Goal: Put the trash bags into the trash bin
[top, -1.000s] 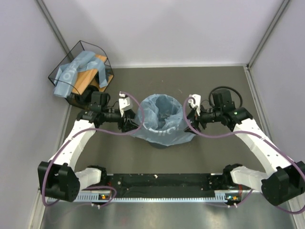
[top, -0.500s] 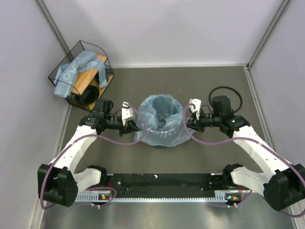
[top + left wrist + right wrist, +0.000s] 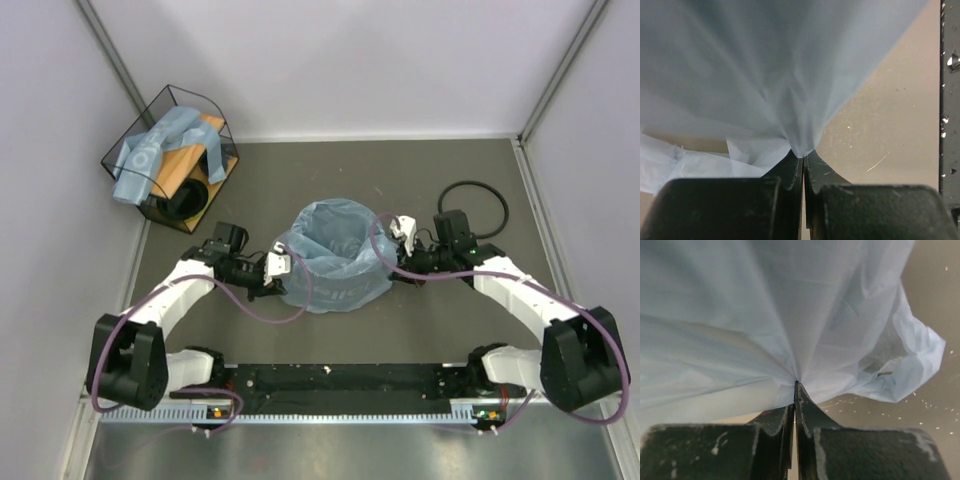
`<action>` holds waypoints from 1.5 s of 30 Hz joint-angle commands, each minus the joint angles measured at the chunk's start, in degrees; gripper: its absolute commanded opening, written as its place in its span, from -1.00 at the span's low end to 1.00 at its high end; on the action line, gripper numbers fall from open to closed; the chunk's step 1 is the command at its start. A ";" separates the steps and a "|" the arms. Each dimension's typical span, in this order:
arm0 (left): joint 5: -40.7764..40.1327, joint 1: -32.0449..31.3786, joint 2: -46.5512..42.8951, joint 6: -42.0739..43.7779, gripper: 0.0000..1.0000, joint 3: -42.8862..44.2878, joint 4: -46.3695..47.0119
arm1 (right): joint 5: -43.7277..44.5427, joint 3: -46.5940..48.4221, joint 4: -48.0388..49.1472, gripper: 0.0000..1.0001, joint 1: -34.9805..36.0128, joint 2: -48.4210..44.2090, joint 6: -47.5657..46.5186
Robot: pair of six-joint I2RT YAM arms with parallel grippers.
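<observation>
A light-blue translucent trash bag (image 3: 335, 262) lies draped over the trash bin at the table's middle. The bag's mouth is open upward and its film hangs down the outside. The bin is covered by the film; only its round shape shows. My left gripper (image 3: 286, 276) is at the bag's left side, shut on a pinch of film (image 3: 801, 145). My right gripper (image 3: 386, 262) is at the bag's right side, likewise shut on a gathered fold (image 3: 796, 377). Both pinches pull the film into tight radiating creases.
A black wire basket (image 3: 222, 122) with a wooden base stands at the back left, holding more light-blue bags (image 3: 160, 145). A thin black ring hoop (image 3: 503, 200) lies on the table behind my right arm. Grey walls close in both sides.
Both grippers have closed on the bag's hanging film and moved in and down along the bin's sides. The bag now sits lower and tighter around the bin.
</observation>
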 commanded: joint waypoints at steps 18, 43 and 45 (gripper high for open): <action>10.26 8.55 -11.41 -4.35 0.34 15.03 -7.44 | -8.84 12.73 -15.21 0.82 -2.90 -9.81 -10.47; 11.42 4.59 11.01 8.73 -1.00 11.25 -5.82 | -7.17 14.68 -9.33 -1.00 -1.57 14.27 -11.53; 11.25 4.68 11.98 9.26 -1.00 11.16 -6.00 | -7.26 14.59 -9.06 -1.00 -2.36 15.94 -11.35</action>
